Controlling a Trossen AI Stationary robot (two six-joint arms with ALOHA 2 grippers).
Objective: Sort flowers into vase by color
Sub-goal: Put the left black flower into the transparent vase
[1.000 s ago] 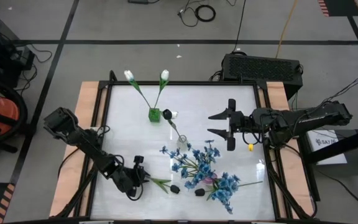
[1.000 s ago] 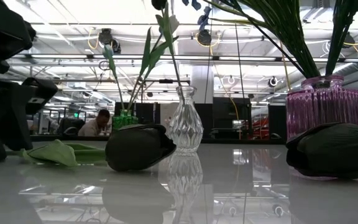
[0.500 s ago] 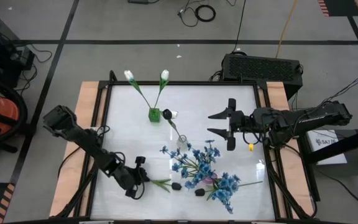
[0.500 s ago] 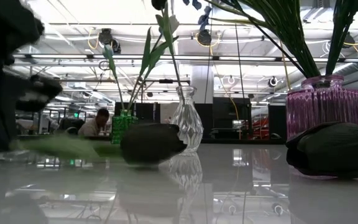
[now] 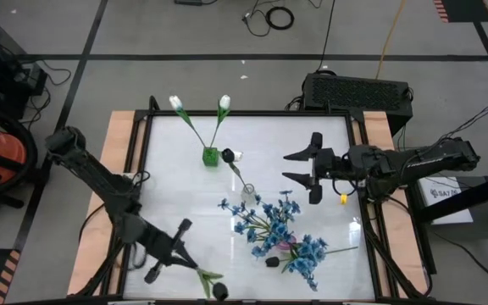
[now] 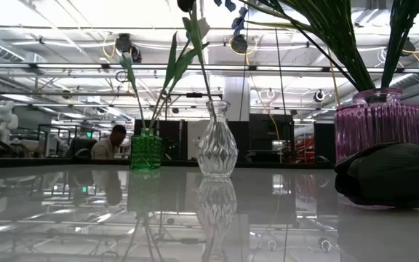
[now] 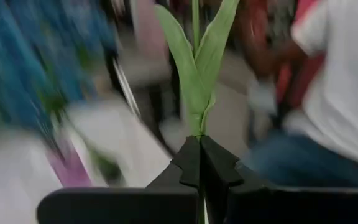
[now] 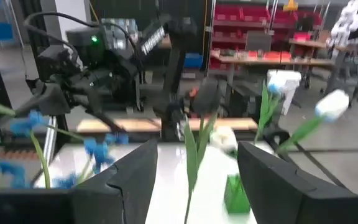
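I have a black tulip point(image 5: 219, 291) at bottom centre, left gripper point(image 5: 179, 264) clenched on its stem. Whites and blues sit in vases; another black bud point(image 5: 271, 263) lies on the counter point(image 5: 185, 203). Right gripper point(image 5: 305, 167) waits released, centre right.

2 dark jointed arms, black cabling

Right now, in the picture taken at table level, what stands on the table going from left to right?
Green vase holding flower stems → clear glass vase with a single stem → pink ribbed vase full of green stems, with a black tulip bud lying on the table in front of it.
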